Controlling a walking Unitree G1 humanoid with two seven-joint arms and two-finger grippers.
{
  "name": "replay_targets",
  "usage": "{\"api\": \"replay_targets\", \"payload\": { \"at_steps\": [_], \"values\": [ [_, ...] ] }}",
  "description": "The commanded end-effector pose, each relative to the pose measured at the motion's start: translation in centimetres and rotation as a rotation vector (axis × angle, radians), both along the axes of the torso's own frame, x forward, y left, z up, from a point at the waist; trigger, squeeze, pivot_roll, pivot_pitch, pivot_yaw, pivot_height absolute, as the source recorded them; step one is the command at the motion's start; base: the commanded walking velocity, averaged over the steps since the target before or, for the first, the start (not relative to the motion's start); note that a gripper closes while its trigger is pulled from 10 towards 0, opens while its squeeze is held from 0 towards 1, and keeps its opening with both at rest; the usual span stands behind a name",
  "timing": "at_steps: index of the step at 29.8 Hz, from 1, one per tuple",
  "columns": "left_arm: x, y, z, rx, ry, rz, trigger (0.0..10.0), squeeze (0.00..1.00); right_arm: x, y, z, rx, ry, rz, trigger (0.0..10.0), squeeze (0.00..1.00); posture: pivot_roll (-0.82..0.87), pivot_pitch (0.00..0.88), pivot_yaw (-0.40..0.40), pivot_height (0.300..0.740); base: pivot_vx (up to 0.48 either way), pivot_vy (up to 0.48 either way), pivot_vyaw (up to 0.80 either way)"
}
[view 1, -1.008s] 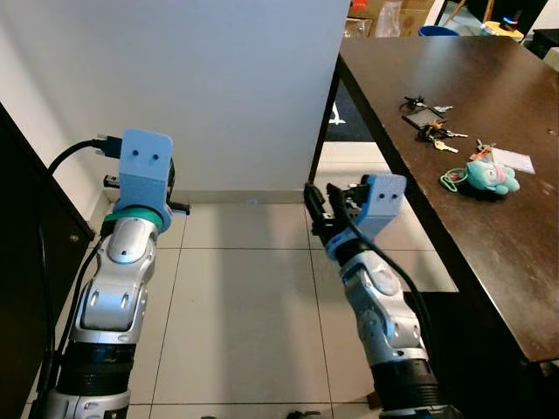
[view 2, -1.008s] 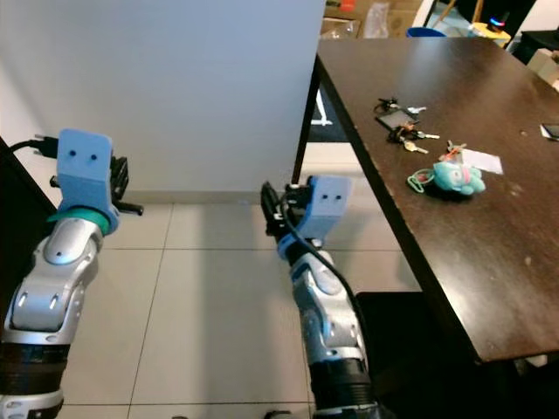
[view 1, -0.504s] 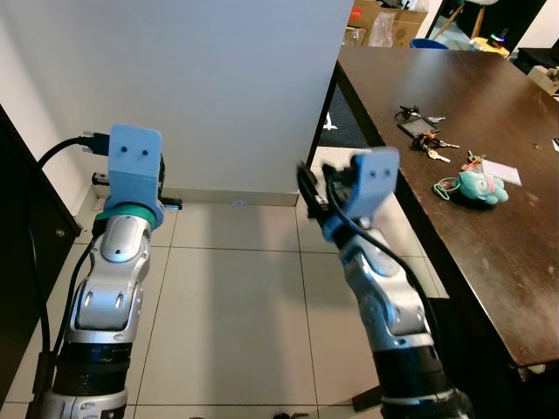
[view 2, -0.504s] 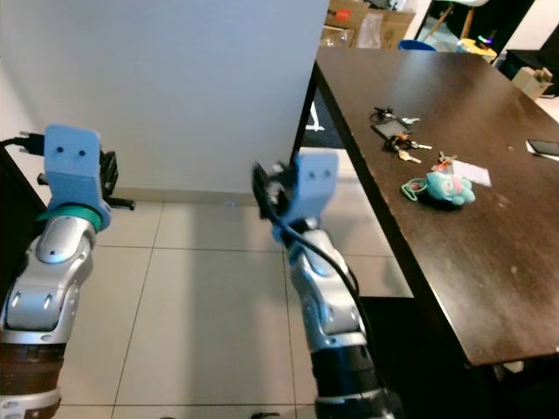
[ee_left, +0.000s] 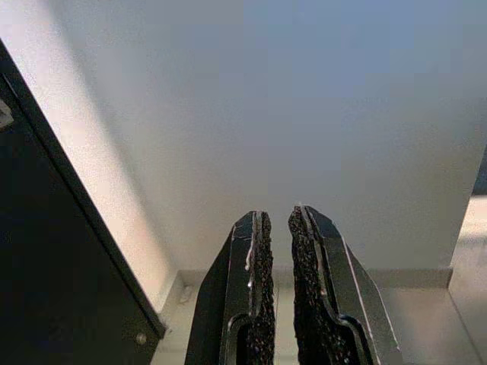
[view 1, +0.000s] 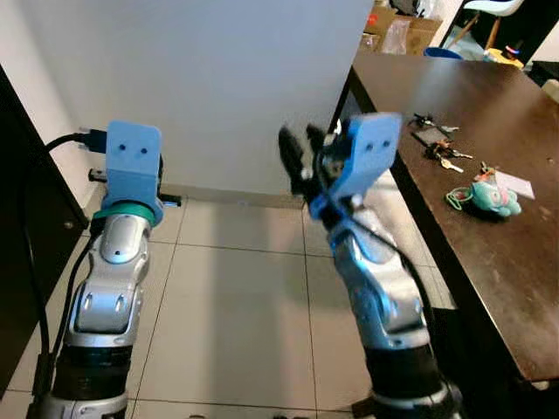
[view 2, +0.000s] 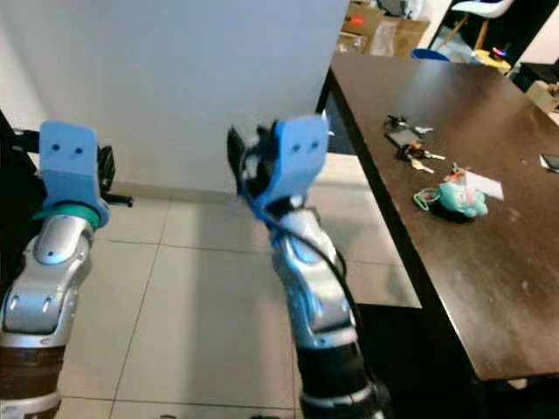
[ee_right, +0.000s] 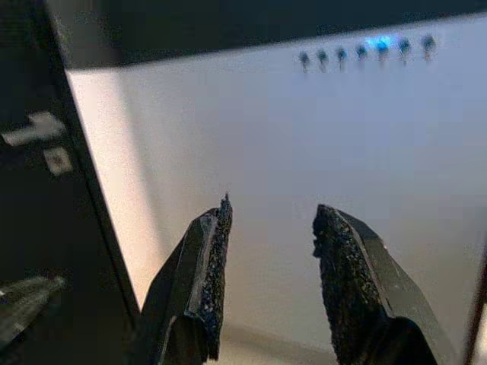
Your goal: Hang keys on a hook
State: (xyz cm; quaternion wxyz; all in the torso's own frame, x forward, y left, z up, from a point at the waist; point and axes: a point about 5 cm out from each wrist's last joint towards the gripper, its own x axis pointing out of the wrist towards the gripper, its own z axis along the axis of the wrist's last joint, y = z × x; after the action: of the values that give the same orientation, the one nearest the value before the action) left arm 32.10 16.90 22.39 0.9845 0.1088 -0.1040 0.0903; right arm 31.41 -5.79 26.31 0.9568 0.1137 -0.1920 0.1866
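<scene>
A bunch of keys (view 1: 434, 145) with a black fob lies on the dark brown table (view 1: 489, 271) at my right. A second set with a teal plush keychain (view 1: 486, 195) lies a little nearer. My right gripper (view 1: 298, 158) is raised in front of the white wall (view 1: 218, 78), well left of the keys. It stands open (ee_right: 270, 228) with nothing between its fingers. High on that wall, the right wrist view shows a row of several small hooks (ee_right: 365, 50). My left gripper (ee_left: 275, 222) is slightly open and empty, pointing at the wall's base.
A dark cabinet (view 1: 22, 227) stands close at my left. The table's long edge runs along my right side. A white card (view 1: 514, 161) and a phone (view 2: 550, 161) lie on the table. Cardboard boxes (view 1: 403, 21) sit beyond it. Light floor tiles (view 1: 236, 297) lie between.
My right arm has risen, carrying its open gripper from low beside the table edge up in front of the white wall. The camera shifted slightly. The left arm stayed put.
</scene>
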Motion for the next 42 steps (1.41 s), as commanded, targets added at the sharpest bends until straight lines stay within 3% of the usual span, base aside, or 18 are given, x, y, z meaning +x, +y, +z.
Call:
{"api": "replay_targets", "payload": {
  "at_steps": [1,3,11,15,27,34,42],
  "values": [
    [-0.1,-0.3,0.6,-0.002,-0.014,-0.002,10.0,0.0,-0.5,0.6,0.3,0.01,-0.005,0.017,10.0,0.0,0.17,0.0,-0.019,0.74,0.0,0.0,0.0],
    [-0.3,-0.4,0.7,-0.006,-0.018,-0.006,10.0,0.0,-0.7,0.6,0.1,-0.035,-0.025,0.007,10.0,0.0,0.16,0.0,-0.023,0.74,0.0,0.0,0.0],
    [-0.7,0.5,0.4,-0.008,-0.005,0.019,10.0,0.0,0.0,-1.1,-3.1,-0.106,0.098,-0.045,10.0,0.0,0.15,0.041,-0.042,0.74,0.0,0.0,0.0],
    [-0.8,0.7,0.3,-0.009,0.006,0.027,10.0,0.0,0.1,-1.4,-3.6,-0.119,0.119,-0.052,10.0,0.0,0.15,0.057,-0.035,0.74,0.0,0.0,0.0],
    [-1.4,1.3,-0.8,0.007,0.084,0.008,10.0,0.0,-1.1,-4.3,-7.2,-0.266,0.196,-0.123,10.0,0.0,0.1,0.097,0.048,0.74,0.0,0.0,0.0],
    [-0.9,1.1,-1.2,0.02,0.112,-0.017,10.0,0.0,-1.3,-3.8,-9.0,-0.265,0.248,-0.118,10.0,0.0,0.12,0.08,0.083,0.74,0.0,0.0,0.0],
    [-0.9,1.9,-1.5,0.014,0.141,-0.021,10.0,0.0,-0.7,-2.7,-8.8,-0.251,0.236,-0.075,10.0,0.0,0.14,0.042,0.075,0.74,0.0,0.0,0.0]
  ]
}}
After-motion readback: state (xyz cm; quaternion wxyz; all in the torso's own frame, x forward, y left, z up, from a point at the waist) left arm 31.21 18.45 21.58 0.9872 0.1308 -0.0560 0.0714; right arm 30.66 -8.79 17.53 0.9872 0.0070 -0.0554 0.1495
